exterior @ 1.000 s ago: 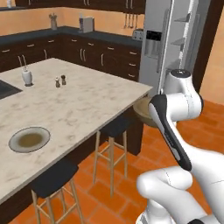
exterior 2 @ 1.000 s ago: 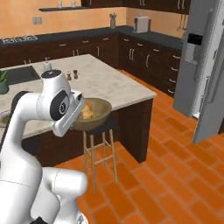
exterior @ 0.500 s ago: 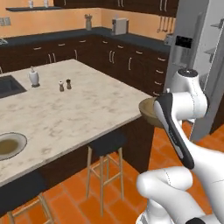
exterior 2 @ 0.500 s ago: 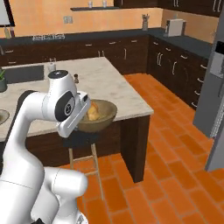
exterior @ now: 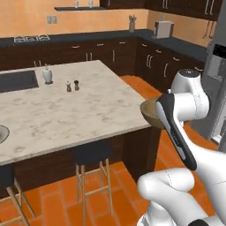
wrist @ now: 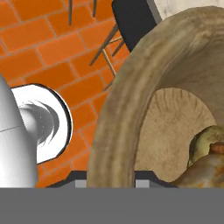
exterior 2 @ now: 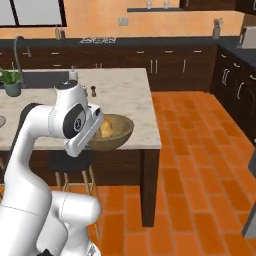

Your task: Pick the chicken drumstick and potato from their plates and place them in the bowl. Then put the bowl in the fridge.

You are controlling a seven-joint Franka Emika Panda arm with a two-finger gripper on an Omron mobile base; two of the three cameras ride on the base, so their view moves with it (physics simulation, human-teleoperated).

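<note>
The tan-brown wooden bowl (exterior 2: 112, 131) is held level in the air, just beyond the corner of the marble surface (exterior: 79, 110), above the orange tiled floor. Its thick rim (wrist: 118, 118) is seen close up in the hand view, with the lighter speckled inside behind it. The chicken drumstick (wrist: 203, 168) and the yellowish potato (wrist: 208, 139) are lying together inside the bowl, touching. A grey plate (exterior: 2, 132) is resting on the surface's left edge.

Even, bright, flat rendered light; soft shadows gather under the pale marble island counter (exterior: 79, 110). No glare. The pictures are soft and slightly pixelated.
</note>
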